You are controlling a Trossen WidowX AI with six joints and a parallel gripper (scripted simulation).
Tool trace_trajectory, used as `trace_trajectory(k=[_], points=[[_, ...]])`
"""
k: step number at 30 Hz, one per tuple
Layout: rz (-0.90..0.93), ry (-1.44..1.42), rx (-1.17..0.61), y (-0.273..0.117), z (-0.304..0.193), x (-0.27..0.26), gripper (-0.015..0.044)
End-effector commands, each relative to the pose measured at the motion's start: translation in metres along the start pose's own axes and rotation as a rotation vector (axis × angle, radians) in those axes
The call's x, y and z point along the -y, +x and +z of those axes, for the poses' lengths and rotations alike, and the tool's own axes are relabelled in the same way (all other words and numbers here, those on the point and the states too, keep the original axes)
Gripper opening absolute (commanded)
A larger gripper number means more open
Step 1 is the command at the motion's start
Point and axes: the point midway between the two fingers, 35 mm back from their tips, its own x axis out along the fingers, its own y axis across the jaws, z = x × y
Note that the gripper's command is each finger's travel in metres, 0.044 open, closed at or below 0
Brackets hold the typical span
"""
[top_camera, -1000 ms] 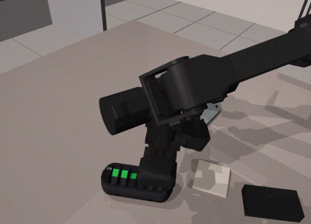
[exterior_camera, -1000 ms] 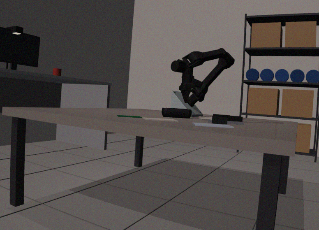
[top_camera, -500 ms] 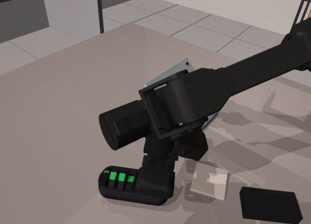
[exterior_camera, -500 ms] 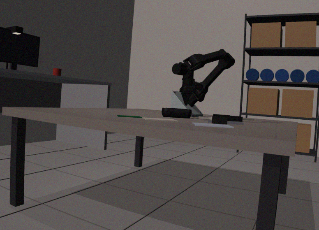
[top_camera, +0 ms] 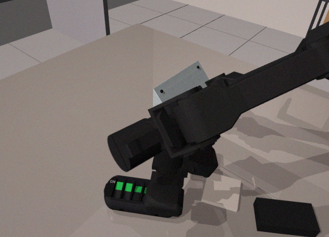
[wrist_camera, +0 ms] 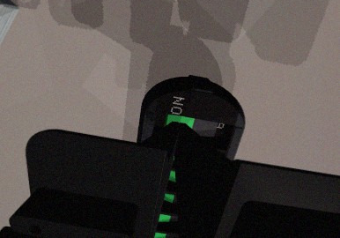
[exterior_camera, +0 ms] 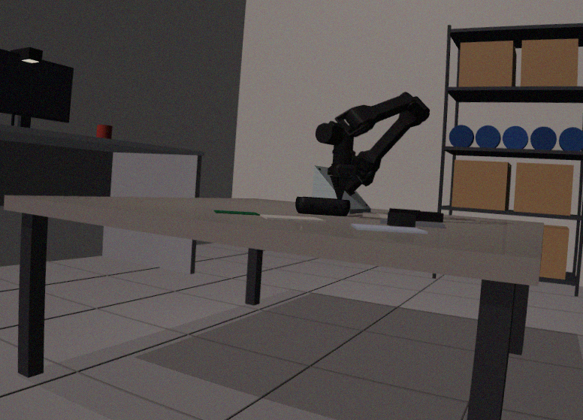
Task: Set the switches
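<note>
The dark grey controller unit (top_camera: 127, 205) (exterior_camera: 316, 206) (wrist_camera: 195, 99) sits flat on its base on the bench, so its label is hidden. In the top view the two leftmost rockers show brighter green ends than the two beside them; the fourth is partly covered and the right end is hidden behind my hand. My gripper (exterior_camera: 339, 197) (wrist_camera: 177, 129) is shut and empty, pointing down at the unit's right end. In the wrist view its tips overlap the rocker nearest the end marked ON and 6; whether they touch it I cannot tell.
A slanted metal block (top_camera: 178, 83) (exterior_camera: 321, 183) stands behind my arm. A pale tile (top_camera: 230, 195) and a black block (top_camera: 285, 215) (exterior_camera: 401, 216) lie right of the unit. The exterior view also shows a green board (exterior_camera: 236, 212) and a pale flat plate (exterior_camera: 389, 228).
</note>
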Motion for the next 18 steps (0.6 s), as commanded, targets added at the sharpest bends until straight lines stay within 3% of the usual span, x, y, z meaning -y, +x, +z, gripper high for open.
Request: trace_trajectory(k=[1,15,18], points=[[-0.001,0.008,0.006,0.007,0.001,-0.001,0.0000],[-0.001,0.008,0.006,0.007,0.001,-0.001,0.0000],[0.001,0.006,0.002,-0.015,-0.001,-0.001,0.0000]])
